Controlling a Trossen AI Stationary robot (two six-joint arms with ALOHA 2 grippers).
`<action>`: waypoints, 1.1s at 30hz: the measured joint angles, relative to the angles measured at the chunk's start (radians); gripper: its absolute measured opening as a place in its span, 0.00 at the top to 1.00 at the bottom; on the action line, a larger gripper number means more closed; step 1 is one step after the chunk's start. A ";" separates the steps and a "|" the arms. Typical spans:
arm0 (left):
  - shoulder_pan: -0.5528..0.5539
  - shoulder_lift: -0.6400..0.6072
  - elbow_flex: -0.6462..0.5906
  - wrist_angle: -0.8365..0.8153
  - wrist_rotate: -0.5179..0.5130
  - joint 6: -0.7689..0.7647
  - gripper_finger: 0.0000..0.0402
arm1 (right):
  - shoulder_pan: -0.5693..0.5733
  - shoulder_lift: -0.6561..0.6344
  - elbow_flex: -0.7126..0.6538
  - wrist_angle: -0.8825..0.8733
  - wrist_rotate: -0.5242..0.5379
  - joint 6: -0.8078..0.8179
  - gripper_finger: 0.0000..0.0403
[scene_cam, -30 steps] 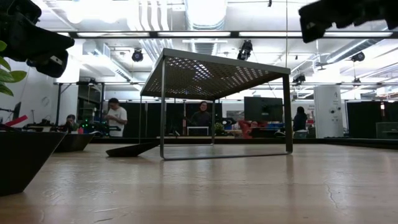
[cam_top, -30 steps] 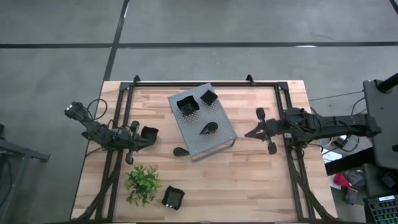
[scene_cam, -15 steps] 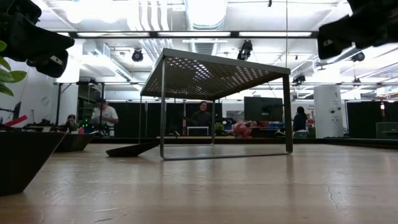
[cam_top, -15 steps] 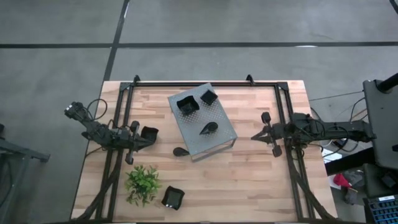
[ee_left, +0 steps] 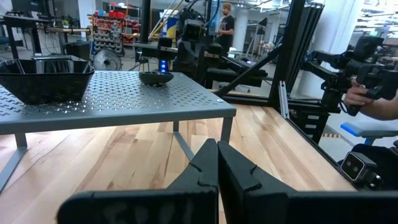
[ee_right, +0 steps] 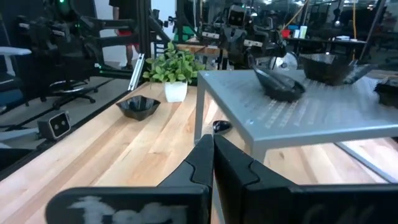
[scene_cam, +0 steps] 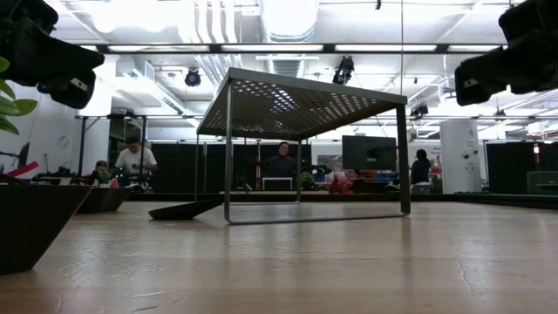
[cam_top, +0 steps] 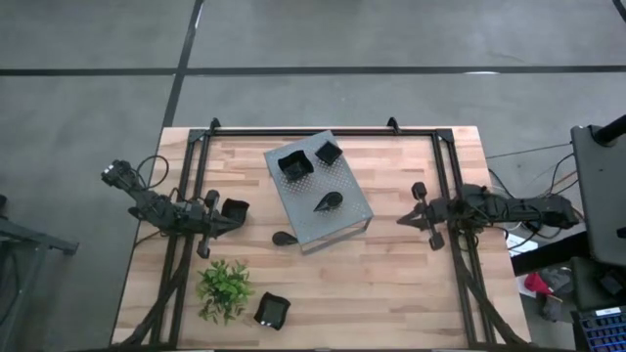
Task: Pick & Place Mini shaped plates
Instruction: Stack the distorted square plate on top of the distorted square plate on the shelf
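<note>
Three glossy black mini plates sit on the grey perforated box (cam_top: 318,191): two square ones (cam_top: 290,164) (cam_top: 328,152) and a leaf-shaped one (cam_top: 328,202). On the table lie a leaf plate (cam_top: 284,238) by the box's near-left leg, a square plate (cam_top: 235,209) and another square plate (cam_top: 272,310) by the plant. My left gripper (cam_top: 223,217) (ee_left: 217,168) is shut and empty, raised above the table (scene_cam: 52,61) beside the square plate. My right gripper (cam_top: 403,218) (ee_right: 214,152) is shut and empty, raised to the right of the box (scene_cam: 506,65).
A small green plant (cam_top: 225,288) in a white pot (ee_right: 175,91) stands near the near-left corner. A black frame (cam_top: 323,130) runs along the far edge and both sides of the table. Bare wood (cam_top: 391,293) lies between the box and the near-right corner. People stand in the room beyond.
My right gripper has drawn back from the box toward the table's right edge, shifting slightly toward the near edge and sinking a little, and has stayed shut. The plates have kept their places.
</note>
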 joint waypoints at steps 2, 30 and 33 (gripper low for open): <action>0.000 0.000 0.000 0.000 0.000 0.000 1.00 | 0.001 -0.022 -0.021 0.000 0.003 0.000 0.98; 0.000 0.000 0.000 0.000 0.000 0.000 1.00 | 0.001 -0.073 -0.034 0.005 0.112 0.037 0.98; 0.000 0.000 0.000 0.000 0.000 0.000 1.00 | 0.001 -0.073 -0.034 0.005 0.112 0.041 0.98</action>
